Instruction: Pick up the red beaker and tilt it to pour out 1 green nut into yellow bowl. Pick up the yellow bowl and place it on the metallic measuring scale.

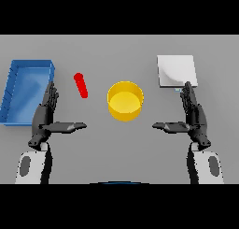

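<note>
The red beaker (81, 85) is a small slim red cylinder on the table, left of centre. The yellow bowl (125, 100) stands at the middle; I see no nut in it. The metallic scale (176, 70) is a flat pale square at the back right. My left hand (46, 116) is open, fingers straight and thumb out, just left of and nearer than the beaker, apart from it. My right hand (193, 116) is open in the same pose, right of the bowl and just in front of the scale.
A blue tray (14, 90) lies at the far left, right behind my left hand's fingers. The grey table (119, 144) stretches between the two hands and in front of the bowl.
</note>
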`<act>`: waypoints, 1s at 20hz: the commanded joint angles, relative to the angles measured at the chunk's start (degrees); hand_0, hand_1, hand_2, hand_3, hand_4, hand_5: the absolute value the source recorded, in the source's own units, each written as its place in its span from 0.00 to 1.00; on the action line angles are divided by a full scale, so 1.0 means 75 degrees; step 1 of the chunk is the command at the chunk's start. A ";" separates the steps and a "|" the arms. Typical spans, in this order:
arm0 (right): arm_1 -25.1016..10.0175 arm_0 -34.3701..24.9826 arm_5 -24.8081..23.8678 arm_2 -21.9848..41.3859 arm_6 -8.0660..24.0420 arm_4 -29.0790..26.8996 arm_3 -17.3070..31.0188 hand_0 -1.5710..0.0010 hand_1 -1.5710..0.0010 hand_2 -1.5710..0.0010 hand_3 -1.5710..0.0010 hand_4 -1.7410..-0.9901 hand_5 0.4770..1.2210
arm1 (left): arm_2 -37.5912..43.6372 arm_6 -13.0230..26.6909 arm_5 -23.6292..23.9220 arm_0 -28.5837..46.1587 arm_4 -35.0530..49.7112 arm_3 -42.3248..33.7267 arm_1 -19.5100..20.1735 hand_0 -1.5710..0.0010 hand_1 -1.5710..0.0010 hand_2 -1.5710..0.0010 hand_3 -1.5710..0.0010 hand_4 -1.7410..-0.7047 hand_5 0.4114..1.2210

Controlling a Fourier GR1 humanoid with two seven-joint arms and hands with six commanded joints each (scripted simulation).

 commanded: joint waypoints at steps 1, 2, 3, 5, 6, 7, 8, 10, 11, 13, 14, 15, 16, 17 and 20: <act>0.0012 -0.0011 -0.0018 0.0007 0.0008 0.0002 0.0005 1.00 1.00 1.00 1.00 0.75 0.13 | -0.0012 0.0005 0.0019 -0.0003 -0.0004 -0.0001 -0.0014 1.00 1.00 1.00 1.00 0.52 0.33; 0.0027 -0.0026 -0.0034 0.0021 0.0012 0.0015 0.0015 1.00 1.00 1.00 1.00 0.75 0.13 | -0.0033 0.0006 0.0032 -0.0004 -0.0020 -0.0002 -0.0033 1.00 1.00 1.00 1.00 0.52 0.33; 0.0046 -0.0043 -0.0051 0.0036 0.0019 0.0033 0.0027 1.00 1.00 1.00 1.00 0.75 0.13 | -0.0057 0.0009 0.0047 -0.0004 -0.0041 -0.0004 -0.0056 1.00 1.00 1.00 1.00 0.52 0.33; 0.0088 -0.0082 -0.0092 0.0066 0.0029 0.0074 0.0056 1.00 1.00 1.00 1.00 0.75 0.13 | -0.0106 0.0015 0.0087 -0.0005 -0.0090 -0.0008 -0.0107 1.00 1.00 1.00 1.00 0.52 0.33; 0.0099 -0.0149 -0.0116 0.0077 0.0051 0.0105 0.0102 1.00 1.00 1.00 1.00 0.75 0.13 | -0.0080 0.0039 0.0058 -0.0024 -0.0067 -0.0014 -0.0064 1.00 1.00 1.00 1.00 0.52 0.33; -0.0196 0.0026 -0.0167 0.0334 -0.0141 0.0714 -0.0074 1.00 1.00 1.00 1.00 0.75 0.13 | -0.0404 -0.0025 -0.0052 0.0208 -0.0420 -0.0327 0.0076 1.00 1.00 1.00 1.00 0.52 0.33; -0.0319 0.0121 -0.0231 0.0522 -0.0174 0.1078 -0.0265 1.00 1.00 1.00 1.00 0.75 0.13 | -0.0581 0.0012 -0.0145 0.0372 -0.0596 -0.0587 0.0185 1.00 1.00 1.00 1.00 0.52 0.33; -0.0455 0.0242 -0.0244 0.0620 -0.0216 0.1311 -0.0432 1.00 1.00 1.00 1.00 0.73 0.14 | -0.0718 0.0133 -0.0144 0.0518 -0.0788 -0.0786 0.0251 1.00 1.00 1.00 1.00 0.52 0.32; -0.0459 0.0367 -0.0206 0.0699 -0.0308 0.1372 -0.0480 1.00 1.00 1.00 1.00 0.73 0.14 | -0.0722 0.0108 -0.0165 0.0533 -0.0831 -0.0737 0.0293 1.00 1.00 1.00 1.00 0.52 0.32; -0.0502 0.0381 -0.0178 0.0741 -0.0294 0.1411 -0.0607 1.00 1.00 1.00 1.00 0.73 0.14 | -0.0778 0.0177 -0.0132 0.0581 -0.0895 -0.0892 0.0302 1.00 1.00 1.00 1.00 0.53 0.31; -0.0474 0.0285 -0.0174 0.0699 -0.0144 0.1321 -0.0613 1.00 1.00 1.00 1.00 0.71 0.14 | -0.0763 0.0238 -0.0129 0.0585 -0.0902 -0.0977 0.0349 1.00 1.00 1.00 1.00 0.54 0.31; -0.0448 0.0292 -0.0071 0.0666 -0.0199 0.1152 -0.0591 1.00 1.00 1.00 1.00 0.69 0.15 | -0.0801 0.0294 -0.0134 0.0553 -0.0945 -0.0944 0.0347 1.00 1.00 1.00 1.00 0.54 0.30; -0.0447 0.0260 -0.0011 0.0629 -0.0216 0.1057 -0.0538 1.00 1.00 1.00 1.00 0.66 0.16 | -0.0879 0.0352 -0.0138 0.0568 -0.0987 -0.0987 0.0302 1.00 1.00 1.00 1.00 0.55 0.30; -0.0472 0.0229 0.0024 0.0590 -0.0235 0.0990 -0.0556 1.00 1.00 1.00 1.00 0.64 0.17 | -0.0845 0.0493 -0.0132 0.0446 -0.0980 -0.0939 0.0319 1.00 1.00 1.00 1.00 0.55 0.30; -0.0455 0.0402 0.0172 0.0697 -0.0513 0.0952 -0.0662 1.00 1.00 1.00 1.00 0.60 0.19 | -0.0797 0.0579 -0.0046 0.0179 -0.1035 -0.0509 0.0218 1.00 1.00 1.00 1.00 0.53 0.30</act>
